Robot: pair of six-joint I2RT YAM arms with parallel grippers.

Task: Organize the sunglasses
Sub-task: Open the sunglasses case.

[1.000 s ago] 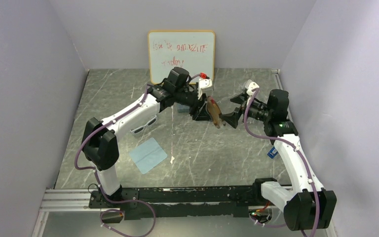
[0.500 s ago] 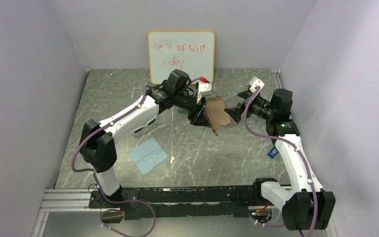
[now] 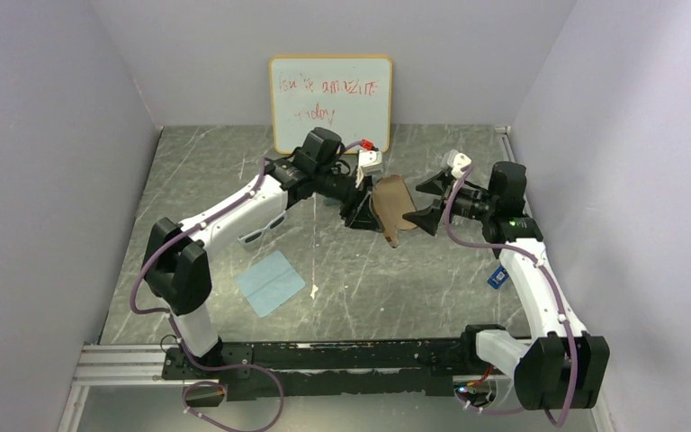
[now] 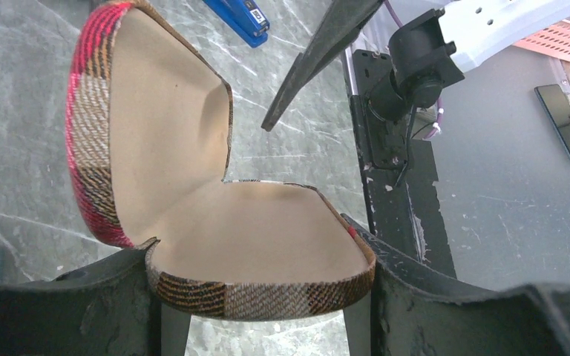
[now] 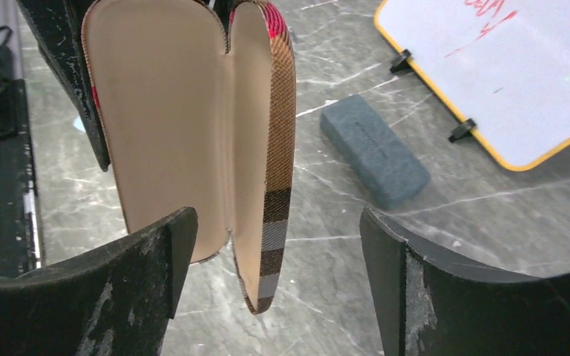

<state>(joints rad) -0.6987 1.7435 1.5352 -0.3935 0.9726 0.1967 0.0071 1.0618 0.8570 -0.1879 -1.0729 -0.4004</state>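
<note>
The left claw (image 3: 357,205) is clamped on the open plaid case (image 4: 260,237), held above the table (image 3: 369,279). The right claw (image 3: 425,203) is closing on the case's edge, holding nothing yet. Best to hold the case steady while fetching the white sunglasses (image 3: 259,234), which lie under the left arm.

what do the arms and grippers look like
The left arm and right arm have white shells, black joints and purple cables looping along them. A green light glows on the right arm. The left gripper and right gripper each have two black wedge-shaped fingers, scuffed pale at the edges, with a small white camera block at the wrist.
</note>
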